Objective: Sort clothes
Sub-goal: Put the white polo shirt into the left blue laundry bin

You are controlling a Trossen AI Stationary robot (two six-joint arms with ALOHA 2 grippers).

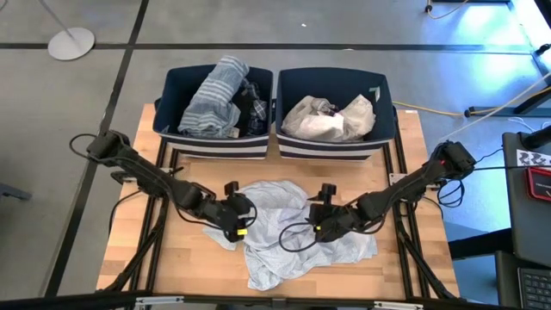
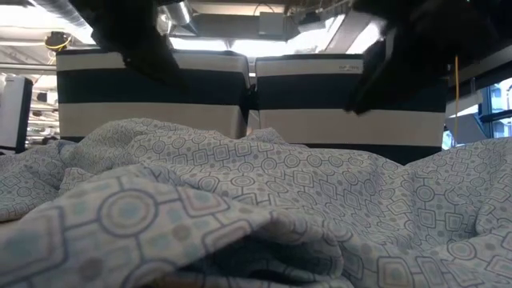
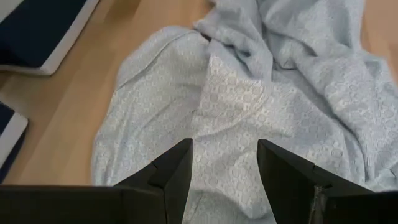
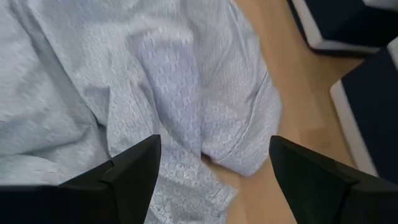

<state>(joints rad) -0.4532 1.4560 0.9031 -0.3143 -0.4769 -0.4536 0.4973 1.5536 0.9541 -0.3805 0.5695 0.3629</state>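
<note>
A pale blue patterned shirt (image 1: 277,196) lies crumpled on the wooden table's middle, in front of two navy bins. It fills the lower half of the low view (image 2: 240,176). My left gripper (image 1: 239,217) is open, low over the shirt's left part (image 3: 236,93). My right gripper (image 1: 324,222) is wide open, low over the shirt's right part (image 4: 174,74), near an edge of the cloth. Each gripper's fingers hover above the cloth. A grey-striped garment (image 1: 215,99) and dark clothes lie in the left bin (image 1: 215,148). White clothes (image 1: 331,120) lie in the right bin (image 1: 331,148).
The two bins stand side by side at the table's far edge, just beyond the shirt (image 2: 152,88) (image 2: 352,92). Bare wood (image 1: 138,250) shows left of the shirt, and less (image 1: 405,250) right of it. A lamp base (image 1: 71,41) stands on the floor at the far left.
</note>
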